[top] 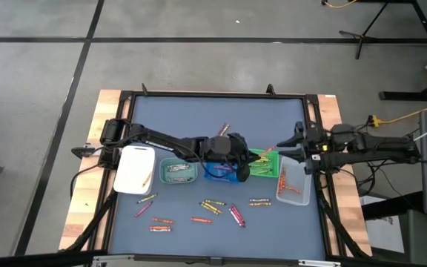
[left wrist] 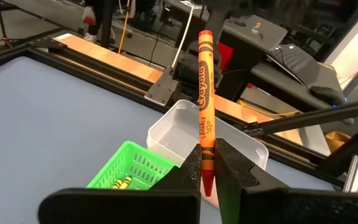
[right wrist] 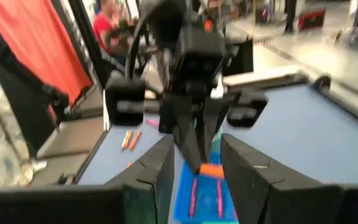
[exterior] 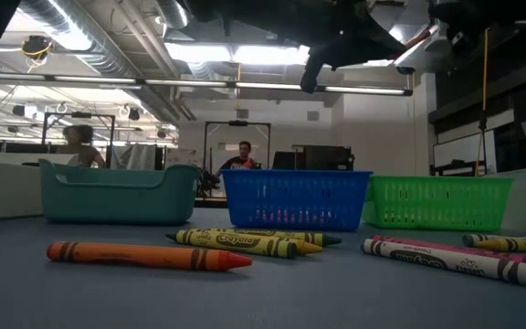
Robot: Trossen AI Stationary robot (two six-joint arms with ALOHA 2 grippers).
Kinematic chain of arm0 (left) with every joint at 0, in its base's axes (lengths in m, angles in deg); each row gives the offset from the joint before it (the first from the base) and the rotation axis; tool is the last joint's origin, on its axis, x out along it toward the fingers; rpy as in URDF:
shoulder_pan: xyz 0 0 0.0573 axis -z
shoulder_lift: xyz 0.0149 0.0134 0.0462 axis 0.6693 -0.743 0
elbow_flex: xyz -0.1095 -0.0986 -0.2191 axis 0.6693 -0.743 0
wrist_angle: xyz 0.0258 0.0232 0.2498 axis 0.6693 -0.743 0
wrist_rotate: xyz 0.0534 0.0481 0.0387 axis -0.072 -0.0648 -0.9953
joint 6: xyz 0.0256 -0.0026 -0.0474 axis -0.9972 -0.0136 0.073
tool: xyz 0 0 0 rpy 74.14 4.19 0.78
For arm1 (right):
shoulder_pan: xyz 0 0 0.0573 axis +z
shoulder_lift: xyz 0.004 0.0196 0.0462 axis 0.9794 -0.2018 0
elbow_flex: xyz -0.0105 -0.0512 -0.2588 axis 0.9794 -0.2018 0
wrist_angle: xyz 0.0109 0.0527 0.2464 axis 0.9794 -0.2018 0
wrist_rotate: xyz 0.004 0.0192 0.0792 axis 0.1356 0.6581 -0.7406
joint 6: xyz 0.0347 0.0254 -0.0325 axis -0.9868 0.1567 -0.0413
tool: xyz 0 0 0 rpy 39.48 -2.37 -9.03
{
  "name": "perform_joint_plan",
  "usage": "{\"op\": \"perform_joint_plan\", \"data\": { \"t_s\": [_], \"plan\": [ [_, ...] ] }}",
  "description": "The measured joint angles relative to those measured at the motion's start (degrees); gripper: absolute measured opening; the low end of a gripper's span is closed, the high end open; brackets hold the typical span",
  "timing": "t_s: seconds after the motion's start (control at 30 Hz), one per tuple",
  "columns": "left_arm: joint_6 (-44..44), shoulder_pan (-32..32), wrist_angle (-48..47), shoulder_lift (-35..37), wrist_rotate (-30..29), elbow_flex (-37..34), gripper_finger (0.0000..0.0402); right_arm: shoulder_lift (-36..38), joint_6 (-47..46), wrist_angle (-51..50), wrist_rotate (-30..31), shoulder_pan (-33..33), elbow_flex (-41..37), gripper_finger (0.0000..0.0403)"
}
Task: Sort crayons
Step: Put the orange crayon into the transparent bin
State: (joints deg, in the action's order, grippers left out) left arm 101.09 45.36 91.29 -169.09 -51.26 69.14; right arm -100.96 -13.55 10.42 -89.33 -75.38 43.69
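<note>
Sorting is partway: left fingers (left wrist: 207, 163) pinch an orange crayon (left wrist: 205, 106) above the green tray (top: 264, 165) mid-counter — right fingers (right wrist: 197, 163) stand apart, empty; about a dozen loose crayons (top: 212, 207) line the front edge.

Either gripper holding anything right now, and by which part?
The left gripper holds an orange crayon, pinched near its pointed tip end. The right gripper is open and holds nothing.

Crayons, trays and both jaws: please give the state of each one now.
Left gripper: jaws shut on orange crayon, held above the trays.
Right gripper: jaws open, empty, facing the left one.
Blue tray: holds crayons.
Green tray: holds crayons.
Loose crayons: lying flat on table.
</note>
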Motion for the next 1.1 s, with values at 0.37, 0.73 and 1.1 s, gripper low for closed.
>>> {"op": "perform_joint_plan", "data": {
  "t_s": [0.37,0.73,1.1],
  "plan": [
    [-4.19,1.88,5.62,0.00,-0.04,0.00,0.0009,2.37,0.62,0.59,4.99,0.00,0.00,0.0131],
    [-10.43,3.09,15.70,0.00,-0.05,0.00,0.0009,1.79,0.69,0.86,-5.11,0.00,0.00,0.0131],
    [-10.44,3.07,16.31,0.00,-0.07,0.00,0.0009,-6.19,1.11,9.89,-7.60,0.00,0.04,0.0131]
  ]
}}
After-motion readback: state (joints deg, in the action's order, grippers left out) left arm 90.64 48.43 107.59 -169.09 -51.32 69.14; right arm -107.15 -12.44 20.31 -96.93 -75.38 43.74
